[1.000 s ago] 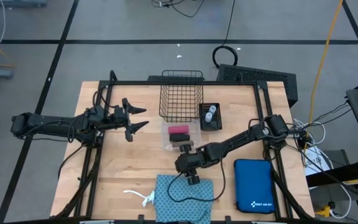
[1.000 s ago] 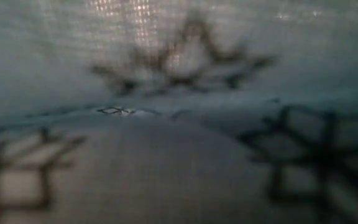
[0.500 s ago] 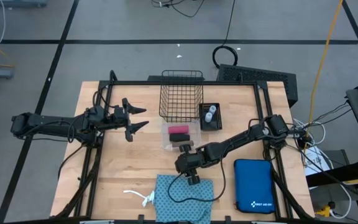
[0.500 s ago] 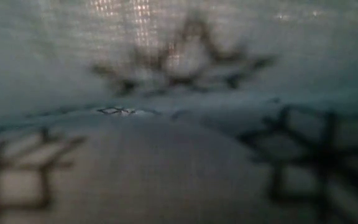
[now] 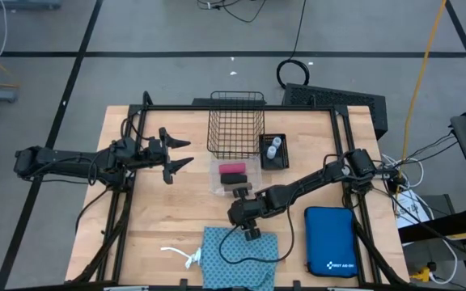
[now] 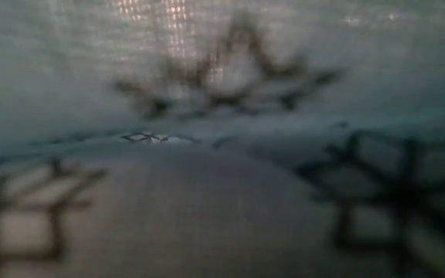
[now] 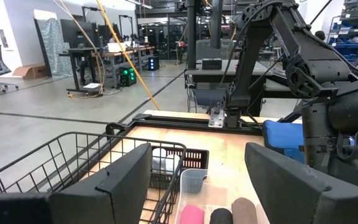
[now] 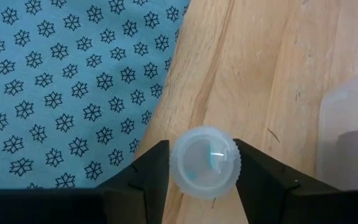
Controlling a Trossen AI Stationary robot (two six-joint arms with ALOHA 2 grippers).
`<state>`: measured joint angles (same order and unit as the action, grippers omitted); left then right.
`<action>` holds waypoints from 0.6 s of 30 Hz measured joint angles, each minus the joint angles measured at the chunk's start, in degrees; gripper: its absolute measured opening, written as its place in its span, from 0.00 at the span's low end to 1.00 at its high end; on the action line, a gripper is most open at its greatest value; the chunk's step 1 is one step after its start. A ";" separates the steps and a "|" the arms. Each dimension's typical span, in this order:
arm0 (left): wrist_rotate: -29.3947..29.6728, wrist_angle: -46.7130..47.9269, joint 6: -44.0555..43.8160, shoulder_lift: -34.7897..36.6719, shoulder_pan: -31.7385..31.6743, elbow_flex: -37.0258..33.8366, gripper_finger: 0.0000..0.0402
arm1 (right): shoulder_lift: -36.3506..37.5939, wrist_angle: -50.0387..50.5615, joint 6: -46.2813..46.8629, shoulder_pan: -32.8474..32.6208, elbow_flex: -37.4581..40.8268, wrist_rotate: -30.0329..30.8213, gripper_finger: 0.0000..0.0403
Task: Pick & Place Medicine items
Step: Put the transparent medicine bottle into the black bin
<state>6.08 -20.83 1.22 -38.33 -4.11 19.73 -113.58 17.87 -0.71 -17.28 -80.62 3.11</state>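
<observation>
My right gripper (image 5: 252, 232) points down at the table beside the far edge of the teal patterned cloth (image 5: 239, 257) and is shut on a white-capped clear vial (image 8: 204, 163). The cloth lies flat by the near edge with its white string (image 5: 183, 256) at its left, and it fills the low view (image 6: 222, 139). Two more vials (image 5: 274, 147) stand in a black tray. The pink roll (image 5: 232, 168) and the brown roll (image 7: 245, 210) lie in a clear tray. My left gripper (image 5: 176, 153) hangs open, left of the basket. My right gripper pinches the vial by its round white cap (image 8: 227, 163) between the two fingers, one on each side. The fingers (image 8: 146, 171) come from above, pointing down, and the vial stands upright between them. Whether its base is on the table does not show.
A black wire basket (image 5: 235, 124) stands at the far middle, with the black tray (image 5: 281, 160) to its right and the clear tray (image 5: 217, 184) in front of it. The big blue zip case (image 5: 330, 241) lies at the near right. Bare wood shows on the left half (image 5: 152, 218).
</observation>
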 joint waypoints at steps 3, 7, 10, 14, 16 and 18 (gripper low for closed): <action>0.01 0.01 -0.01 0.01 0.01 0.00 0.67 | 0.00 0.00 0.00 0.00 0.00 0.00 0.38; 0.00 0.01 -0.01 0.00 0.01 0.00 0.67 | 0.66 0.60 0.24 0.07 0.00 -0.13 0.38; 0.00 0.01 -0.01 -0.01 0.01 0.00 0.67 | 0.89 0.48 1.81 0.51 -0.02 -0.22 0.38; 0.01 0.01 -0.01 0.01 -0.01 0.00 0.67 | 2.07 0.37 3.15 1.13 -0.09 -0.20 0.38; 0.00 0.03 0.00 0.00 0.01 0.00 0.67 | 2.43 1.06 3.26 1.22 -0.09 -0.20 0.38; 0.00 0.03 -0.01 0.01 0.00 0.00 0.67 | 2.74 1.90 3.36 1.21 0.04 -0.28 0.38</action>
<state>6.08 -20.81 1.21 -38.33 -4.11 19.73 -110.84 19.77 2.65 -16.07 -80.58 2.83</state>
